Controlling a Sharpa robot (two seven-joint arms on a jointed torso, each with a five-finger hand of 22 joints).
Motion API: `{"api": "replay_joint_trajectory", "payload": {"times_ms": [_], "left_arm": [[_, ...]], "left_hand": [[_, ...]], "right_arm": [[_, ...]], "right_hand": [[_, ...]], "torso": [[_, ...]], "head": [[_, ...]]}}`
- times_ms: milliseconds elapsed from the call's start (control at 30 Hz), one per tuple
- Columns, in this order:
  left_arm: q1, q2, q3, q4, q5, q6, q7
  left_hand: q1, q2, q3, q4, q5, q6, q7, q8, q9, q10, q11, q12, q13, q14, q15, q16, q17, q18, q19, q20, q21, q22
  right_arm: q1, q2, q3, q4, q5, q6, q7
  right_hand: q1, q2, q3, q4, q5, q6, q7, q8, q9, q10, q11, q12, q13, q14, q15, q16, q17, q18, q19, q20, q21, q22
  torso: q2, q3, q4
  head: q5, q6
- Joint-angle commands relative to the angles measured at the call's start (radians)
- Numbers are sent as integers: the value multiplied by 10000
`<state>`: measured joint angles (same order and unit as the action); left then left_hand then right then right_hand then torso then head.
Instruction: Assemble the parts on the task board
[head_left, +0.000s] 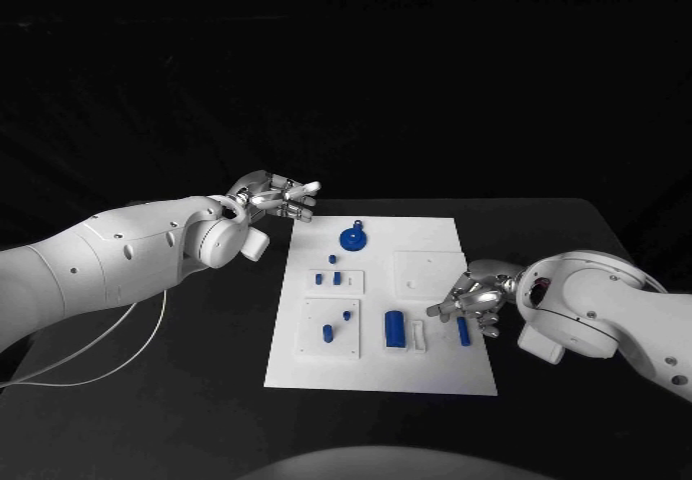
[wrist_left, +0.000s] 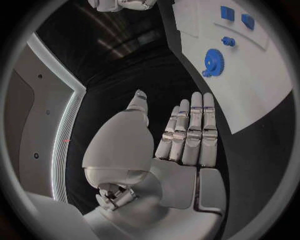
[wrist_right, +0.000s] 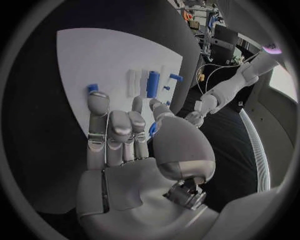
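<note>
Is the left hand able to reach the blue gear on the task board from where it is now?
Probably yes. The left hand is open, holding nothing, just off the task board corner, and the blue gear lies near that corner with nothing between them.

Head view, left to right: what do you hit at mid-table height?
Left hand → blue gear → blue cylinder → right hand, fingers above a blue peg. All the blue parts lie on the white board.
</note>
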<state>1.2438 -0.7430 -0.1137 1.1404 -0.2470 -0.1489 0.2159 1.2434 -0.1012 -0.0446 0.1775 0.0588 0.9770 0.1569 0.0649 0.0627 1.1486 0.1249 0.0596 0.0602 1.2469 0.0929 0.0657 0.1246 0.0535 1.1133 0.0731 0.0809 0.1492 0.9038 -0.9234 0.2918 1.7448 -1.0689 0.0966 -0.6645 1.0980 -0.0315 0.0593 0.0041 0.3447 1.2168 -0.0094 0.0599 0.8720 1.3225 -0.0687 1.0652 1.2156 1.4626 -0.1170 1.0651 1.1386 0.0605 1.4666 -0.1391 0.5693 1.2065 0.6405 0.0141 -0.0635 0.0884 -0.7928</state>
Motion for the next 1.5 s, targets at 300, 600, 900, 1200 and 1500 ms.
{"api": "replay_joint_trajectory", "payload": {"times_ms": [300,600,900,1200,1500], "left_arm": [[-7,-78,6,119,-30,-77,254],[-9,-85,6,114,-29,-71,255],[-9,-92,6,109,-28,-58,239],[-10,-101,5,68,-28,-13,198],[-22,-91,4,14,-23,4,187]], "left_hand": [[-29,164,-39,-149,43,59,-30,-12,14,-16,-6,5,14,-38,25,-23,15,-56,-18,63,56,-13],[-54,155,-43,-158,37,46,-26,-10,14,-28,-4,6,15,-40,26,-21,16,-56,-18,63,58,-13],[-59,142,-33,-135,38,21,-20,-15,12,-35,0,6,15,-41,27,-20,17,-55,-19,65,58,-13],[-57,121,-29,-109,35,13,-16,-12,13,-34,-1,7,16,-43,28,-20,17,-57,-26,68,55,-15],[-57,121,-29,-109,35,13,-16,-12,13,-34,-1,7,16,-43,28,-20,17,-57,-26,68,55,-15]], "right_arm": [[10,-723,261,-408,-411,1061,-409],[-120,-696,280,-369,-1727,1877,-797],[-358,-402,276,-390,-1958,1775,-873],[-526,-188,251,-688,-2403,1785,-893],[-615,64,157,-863,-2926,1810,-905]], "right_hand": [[59,28,-52,-232,-72,-185,65,36,-475,18,27,-13,149,-13,3,47,42,-13,447,5,38,91],[115,-1124,2302,964,-2125,-325,265,36,-1903,-89,135,-281,-32,-18,84,-49,-10,46,443,88,-139,94],[129,-1224,2301,1106,-2173,-293,250,46,-1864,-69,141,-254,-24,-11,85,-27,14,47,452,88,-110,125],[139,-1267,2294,1135,-2301,-295,253,44,-1840,-77,146,-266,-34,-15,87,-41,7,46,448,89,-133,128],[126,-1277,2397,1101,-2353,-291,249,44,-1829,-68,142,-247,-24,-10,86,-30,20,44,451,88,-129,138]], "torso": [[-6,1,-11],[-7,-4,-4],[1,-14,14],[-8,-17,-4],[-2,-4,-2]], "head": [[-263,-1],[-352,35],[-355,17],[-320,-6],[-298,-24]]}}
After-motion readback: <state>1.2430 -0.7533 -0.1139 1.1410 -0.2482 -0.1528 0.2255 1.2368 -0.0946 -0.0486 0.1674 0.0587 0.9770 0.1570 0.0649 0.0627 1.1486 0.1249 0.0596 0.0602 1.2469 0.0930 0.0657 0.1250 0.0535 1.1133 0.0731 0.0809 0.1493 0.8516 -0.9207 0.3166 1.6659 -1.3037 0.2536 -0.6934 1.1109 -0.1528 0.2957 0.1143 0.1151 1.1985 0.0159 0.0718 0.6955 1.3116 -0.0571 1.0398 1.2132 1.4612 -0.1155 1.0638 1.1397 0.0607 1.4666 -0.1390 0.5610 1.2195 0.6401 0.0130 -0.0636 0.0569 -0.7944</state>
